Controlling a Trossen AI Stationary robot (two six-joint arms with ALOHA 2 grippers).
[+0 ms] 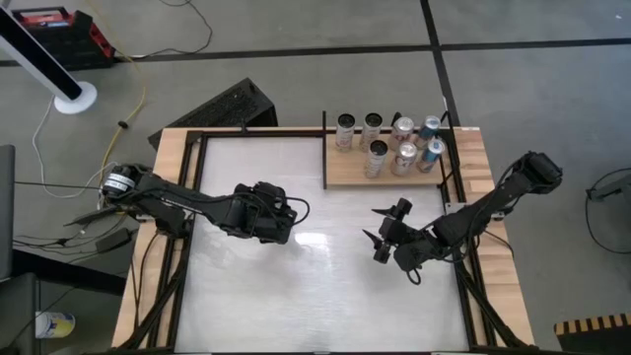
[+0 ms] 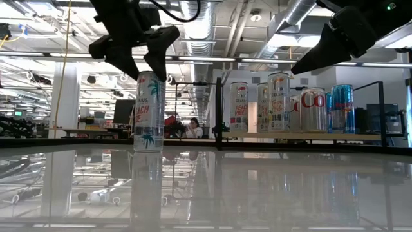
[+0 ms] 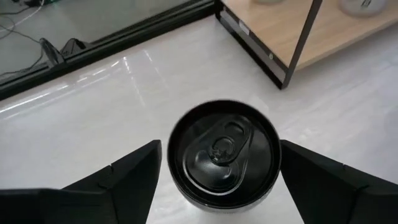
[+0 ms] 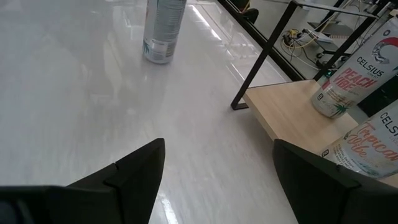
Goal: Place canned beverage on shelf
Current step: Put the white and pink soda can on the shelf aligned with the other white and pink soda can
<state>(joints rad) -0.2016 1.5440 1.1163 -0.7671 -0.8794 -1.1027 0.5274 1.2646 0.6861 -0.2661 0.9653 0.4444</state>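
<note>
Dark left end effector (image 3: 217,180) straddles upright can (image 3: 222,152).

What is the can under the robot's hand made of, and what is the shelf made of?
The can looks like thin metal, probably aluminium: its dark top is shiny, with a pull tab and a rolled rim, and its side carries printed colours. The shelf looks like pale, matte wood, since faint grain shows on its flat board. The thin black rods edging it look like painted metal.
</note>
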